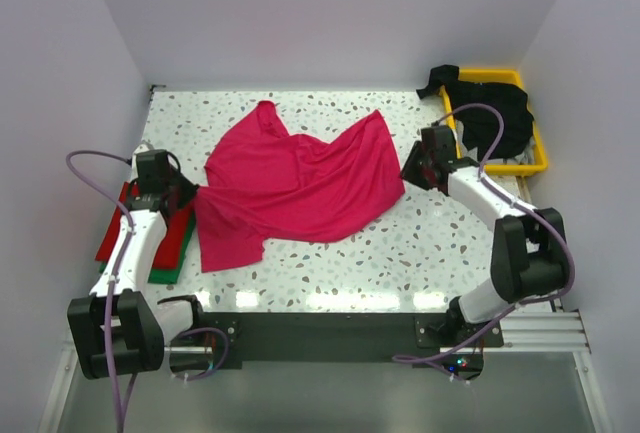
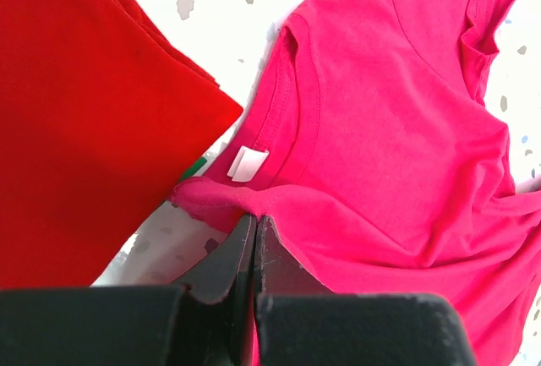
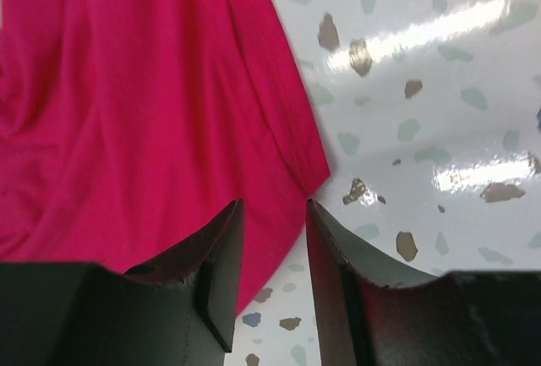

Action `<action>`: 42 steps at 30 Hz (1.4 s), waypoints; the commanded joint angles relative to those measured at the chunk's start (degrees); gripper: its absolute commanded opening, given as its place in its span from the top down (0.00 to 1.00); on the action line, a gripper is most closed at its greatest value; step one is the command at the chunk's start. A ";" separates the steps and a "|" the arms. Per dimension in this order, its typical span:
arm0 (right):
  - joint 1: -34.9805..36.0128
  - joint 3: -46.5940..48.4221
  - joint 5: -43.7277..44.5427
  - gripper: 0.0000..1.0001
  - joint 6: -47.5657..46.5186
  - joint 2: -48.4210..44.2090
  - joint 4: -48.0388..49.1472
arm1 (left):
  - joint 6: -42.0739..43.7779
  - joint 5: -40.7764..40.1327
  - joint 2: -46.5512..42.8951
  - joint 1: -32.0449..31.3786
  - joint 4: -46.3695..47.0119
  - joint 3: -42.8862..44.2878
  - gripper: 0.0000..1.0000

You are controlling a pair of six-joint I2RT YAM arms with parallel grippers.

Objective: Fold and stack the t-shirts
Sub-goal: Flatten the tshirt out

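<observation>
Overhead, the magenta-pink t-shirt (image 1: 300, 188) is seen spread in loose folds on the speckled table (image 1: 400, 263), stretched between the two grippers. The left gripper (image 1: 190, 193) is set at the shirt's left edge and the right gripper (image 1: 408, 168) at its right edge. Under the left arm and just behind that gripper, a folded red t-shirt (image 1: 178, 228) is laid upon a green t-shirt (image 1: 168, 273), of which only an edge is shown. Beyond the right gripper and to its right, black t-shirts (image 1: 500, 113) are heaped in a yellow tray (image 1: 541, 153).

From the left wrist, the left gripper (image 2: 255, 218) is shown with its fingers pressed together, no gap left, and a fold of the pink cloth near the collar is pinched at their tips. A white label (image 2: 248, 164) is seen just ahead of the tips, inside the collar. The red t-shirt (image 2: 93, 121) is spread to the left of the fingers.

From the right wrist, the right gripper (image 3: 275, 205) is shown with its fingers parted by a narrow gap. Nothing is clamped. A corner of the pink shirt's edge lies just ahead of the gap, and cloth is visible below and between the fingers. Bare table is seen ahead and to the right.
</observation>
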 commanded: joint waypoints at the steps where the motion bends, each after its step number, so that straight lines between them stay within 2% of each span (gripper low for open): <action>1: 0.25 -5.97 -4.53 0.61 2.92 -0.34 8.20 | 1.06 0.83 0.09 0.43 2.15 2.00 1.00; 12: 0.25 -4.93 -4.71 0.59 1.78 8.36 11.29 | 1.24 0.75 -0.17 0.43 1.98 2.08 1.00; 16: 0.25 -4.57 -4.80 0.64 1.95 9.78 11.39 | 1.32 0.66 -0.35 0.43 1.28 2.44 1.00; 20: 0.25 -3.96 -4.71 0.83 1.34 8.28 9.19 | 1.50 0.92 -1.40 0.43 0.92 2.17 1.00; 21: 0.08 -3.17 -3.93 0.93 0.64 7.67 7.62 | 1.41 1.01 -1.58 0.43 0.93 2.09 1.00; 23: 0.16 -2.38 -3.04 1.00 -0.07 5.48 5.60 | 1.41 1.36 -2.19 0.51 0.66 2.00 1.00; 28: 0.25 1.83 -1.80 1.00 -2.88 0.29 1.02 | 1.41 0.75 -3.69 0.43 0.31 2.26 1.00; 30: 0.25 6.73 -1.64 1.00 -3.76 1.16 -1.34 | 1.06 0.22 -3.43 0.43 0.22 2.96 1.00; 34: 0.25 15.45 -4.35 1.00 -3.59 6.51 -2.24 | -1.31 -0.04 -1.32 0.52 0.57 5.51 1.00; 37: 0.34 23.53 -6.19 1.00 -3.14 15.20 -2.50 | -2.98 0.91 0.87 0.60 1.45 7.17 1.00; 40: 0.60 32.23 -7.87 0.87 -3.50 24.96 -4.25 | -3.86 2.06 2.81 0.60 2.24 7.27 1.00; 42: 0.52 37.32 -10.85 0.73 -4.20 30.39 -5.05 | -3.95 1.89 3.16 0.60 2.59 7.18 1.00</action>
